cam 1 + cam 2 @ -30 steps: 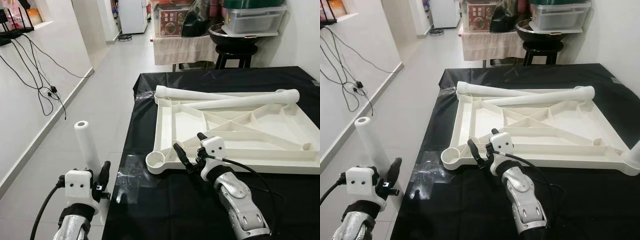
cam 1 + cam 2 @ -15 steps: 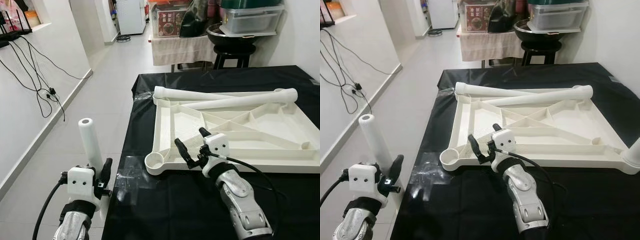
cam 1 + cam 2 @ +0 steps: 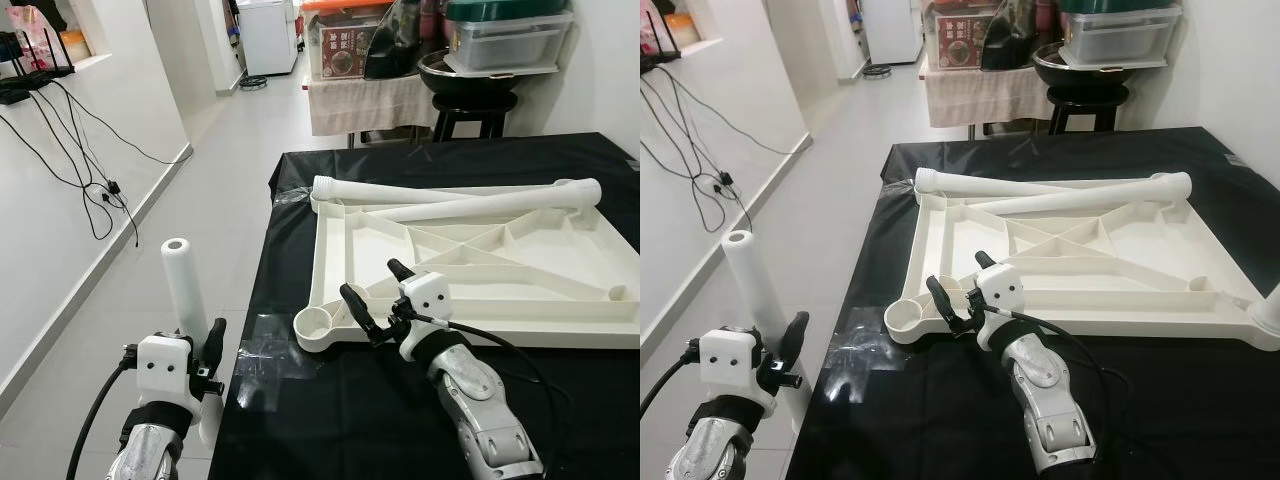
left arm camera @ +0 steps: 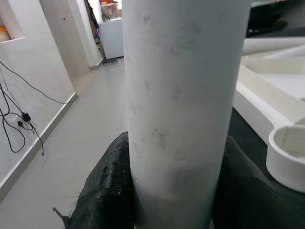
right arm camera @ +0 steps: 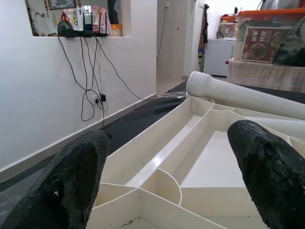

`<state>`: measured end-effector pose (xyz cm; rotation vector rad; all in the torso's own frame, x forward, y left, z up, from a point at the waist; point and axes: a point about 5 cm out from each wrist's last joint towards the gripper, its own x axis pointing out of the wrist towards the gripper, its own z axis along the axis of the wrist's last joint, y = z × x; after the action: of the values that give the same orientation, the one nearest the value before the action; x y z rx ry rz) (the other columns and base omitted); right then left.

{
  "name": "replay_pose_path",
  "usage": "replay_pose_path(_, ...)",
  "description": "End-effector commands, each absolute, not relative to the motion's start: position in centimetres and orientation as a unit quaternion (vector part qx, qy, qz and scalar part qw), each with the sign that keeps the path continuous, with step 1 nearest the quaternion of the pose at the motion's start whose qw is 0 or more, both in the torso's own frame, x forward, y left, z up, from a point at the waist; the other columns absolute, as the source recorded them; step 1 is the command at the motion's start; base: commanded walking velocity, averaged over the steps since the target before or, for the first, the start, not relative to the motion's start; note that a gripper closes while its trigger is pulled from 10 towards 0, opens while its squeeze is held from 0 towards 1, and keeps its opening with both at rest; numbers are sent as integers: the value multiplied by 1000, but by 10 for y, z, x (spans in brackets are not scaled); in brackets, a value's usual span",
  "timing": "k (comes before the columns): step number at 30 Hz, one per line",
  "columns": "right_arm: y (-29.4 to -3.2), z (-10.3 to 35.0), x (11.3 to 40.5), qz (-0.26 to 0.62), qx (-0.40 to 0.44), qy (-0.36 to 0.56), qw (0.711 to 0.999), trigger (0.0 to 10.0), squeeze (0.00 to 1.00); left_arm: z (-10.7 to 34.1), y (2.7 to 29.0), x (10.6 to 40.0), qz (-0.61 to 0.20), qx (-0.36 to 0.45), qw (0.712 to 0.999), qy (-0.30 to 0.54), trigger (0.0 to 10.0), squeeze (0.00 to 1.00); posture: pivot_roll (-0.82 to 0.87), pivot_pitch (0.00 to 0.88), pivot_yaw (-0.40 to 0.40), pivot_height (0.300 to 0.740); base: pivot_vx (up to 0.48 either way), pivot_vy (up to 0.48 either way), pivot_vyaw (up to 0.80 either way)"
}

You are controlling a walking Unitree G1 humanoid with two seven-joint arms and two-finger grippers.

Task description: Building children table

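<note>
Tabletop: the white plastic tabletop [image 3: 470, 262] lies upside down, ribs up, on the black cloth [image 3: 330, 420] of the work table, its near-left corner socket [image 3: 316, 325] close to the cloth's left edge.
Leg in my grip: my left gripper [image 3: 190, 362] is clamped on a white table leg [image 3: 183, 290]; its long axis stands nearly upright, open end up, off the table's left side over the floor [image 3: 150, 250].
Spare legs: two more legs [image 3: 450, 201] lie across the tabletop's far edge, long axes running side to side, meeting in a shallow V.
My right gripper: my right gripper [image 3: 372, 303] hangs over the near-left corner, just beside the socket, fingers [image 5: 267, 162] spread apart with nothing between them.
Writing: a red printed box [image 3: 347, 47] sits on the far cloth-covered table; its print is too small to read.
Room: bare tiled floor runs along my left to the white wall, where black cables [image 3: 90, 170] dangle; a black stool [image 3: 470, 110] stands past the table's far edge.
</note>
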<state>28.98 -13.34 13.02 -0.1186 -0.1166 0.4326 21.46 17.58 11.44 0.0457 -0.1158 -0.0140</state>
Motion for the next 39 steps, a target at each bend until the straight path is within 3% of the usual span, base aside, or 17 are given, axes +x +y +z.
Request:
replay_pose_path(1, -132, 134, 288, 215, -57, -67, 973, 10000, 0, 109, 172, 215, -17, 38, 998, -52, 10000, 0, -96, 0, 70, 740, 0, 0, 0)
replay_pose_path(12, -142, 128, 280, 200, -51, -48, 977, 10000, 0, 102, 176, 206, -13, 46, 998, -32, 10000, 0, -94, 0, 59, 740, 0, 0, 0)
replay_pose_path(15, -145, 117, 274, 195, -46, -23, 980, 10000, 0, 101, 177, 205, -19, 45, 999, -25, 10000, 0, -103, 25, 88, 740, 0, 0, 0)
replay_pose_path(24, -139, 114, 271, 209, -52, -22, 976, 10000, 0, 109, 177, 210, -36, 27, 998, -32, 10000, 0, -137, 86, 117, 740, 0, 0, 0)
replay_pose_path(39, -138, 121, 271, 225, -53, -35, 972, 10000, 0, 113, 175, 212, -52, -5, 998, -38, 10000, 0, -141, 117, 109, 740, 0, 0, 0)
